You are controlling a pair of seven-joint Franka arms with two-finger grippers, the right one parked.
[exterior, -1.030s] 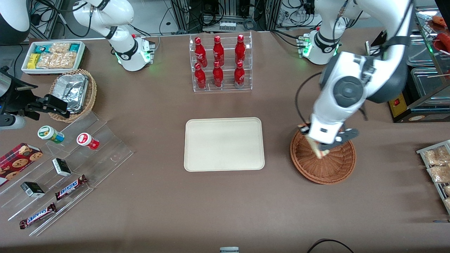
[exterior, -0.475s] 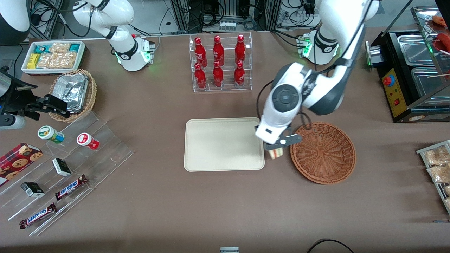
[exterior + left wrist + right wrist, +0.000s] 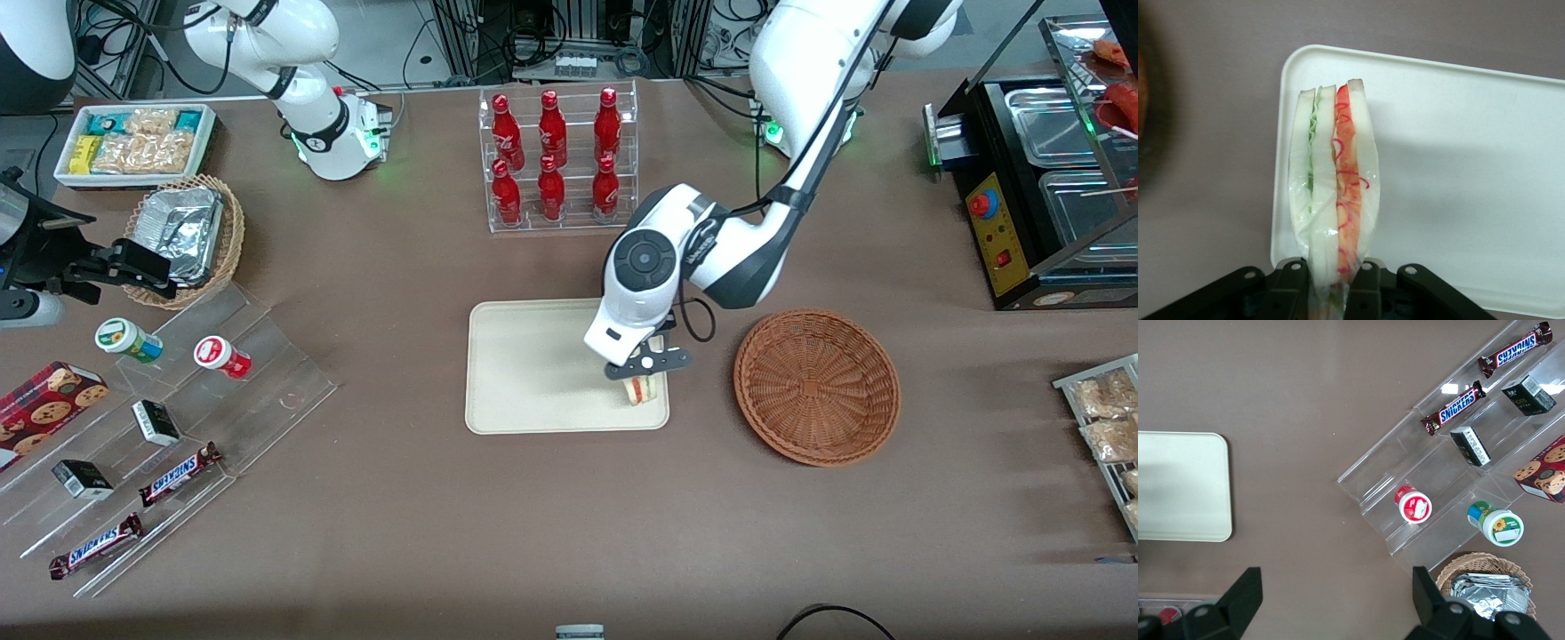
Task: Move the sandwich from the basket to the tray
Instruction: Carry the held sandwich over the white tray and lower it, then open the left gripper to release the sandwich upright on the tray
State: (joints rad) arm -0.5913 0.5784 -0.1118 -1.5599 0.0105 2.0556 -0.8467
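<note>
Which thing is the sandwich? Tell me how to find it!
Find the flat cream tray in the middle of the table. At its corner nearest the round brown basket, the gripper is shut on the sandwich, a small white wedge. It alone shows red and green filling stripes.

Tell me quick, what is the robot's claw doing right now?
Gripper: closed on the sandwich, holding it over the tray, at the end nearest the basket.
</note>
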